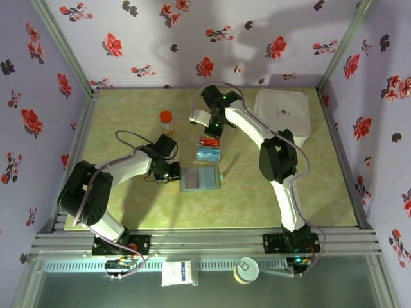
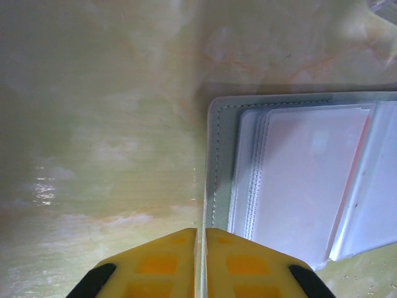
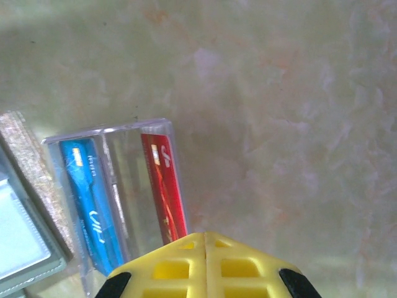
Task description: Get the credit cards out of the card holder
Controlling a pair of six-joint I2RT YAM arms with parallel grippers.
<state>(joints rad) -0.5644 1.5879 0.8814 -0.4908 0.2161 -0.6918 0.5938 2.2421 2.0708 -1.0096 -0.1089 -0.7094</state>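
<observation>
The grey-blue card holder [image 1: 200,179] lies open on the table. In the left wrist view its clear inner sleeves [image 2: 304,186] show white faces. My left gripper [image 1: 173,173] is at the holder's left edge. Its jaws [image 2: 200,231] are slightly open at the thin stitched border of the card holder [image 2: 214,161]. A red credit card [image 3: 164,186] and a blue credit card [image 3: 93,205] rest in a clear plastic piece [image 1: 209,149] just beyond the holder. My right gripper [image 1: 210,133] hangs over the red card's near end, and its jaws [image 3: 205,234] are shut with nothing between them.
An orange-capped bottle [image 1: 166,120] stands at the back left. A big white rounded box [image 1: 282,112] sits at the back right. Flowered walls and metal posts close in the table on three sides. The right arm's cable [image 1: 302,160] loops over the right half.
</observation>
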